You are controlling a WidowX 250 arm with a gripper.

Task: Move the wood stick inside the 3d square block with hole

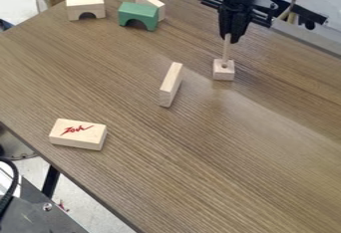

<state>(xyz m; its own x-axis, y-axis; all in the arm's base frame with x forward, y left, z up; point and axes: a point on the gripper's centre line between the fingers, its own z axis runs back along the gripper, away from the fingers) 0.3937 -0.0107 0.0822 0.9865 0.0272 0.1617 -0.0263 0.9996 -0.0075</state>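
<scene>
"How is the stick (226, 49) found?"

"It is seen as thin, straight and plain, in pale wood, and is held nearly upright, with a very slight lean. Its upper end is hidden at the gripper (230, 37)."

"And the gripper's state?"

"The stick is pinched between its black tips, which are pointed down from the arm at the upper right of the camera view."

"Where is the stick's lower end?"

"It is seen at the block (224, 71), by the rear of the top face, just behind the hole (224, 66). Whether the block is touched by it cannot be told."

"The block's condition?"

"A small, squarish piece is noted, in pale wood with a faintly pink tone. The hole is round and dark, and is set in the top face. The block is placed flat on the table (220, 152)."

"Other items?"

"A pale brick (171, 85) is found near the middle of the table. A marked brick (78, 134), with red script on its top, is seen at the lower left. At the upper left, a pale arch (85, 7) and a green arch (138, 14) are noted, with a pale slab (152, 3) set behind the latter."
</scene>
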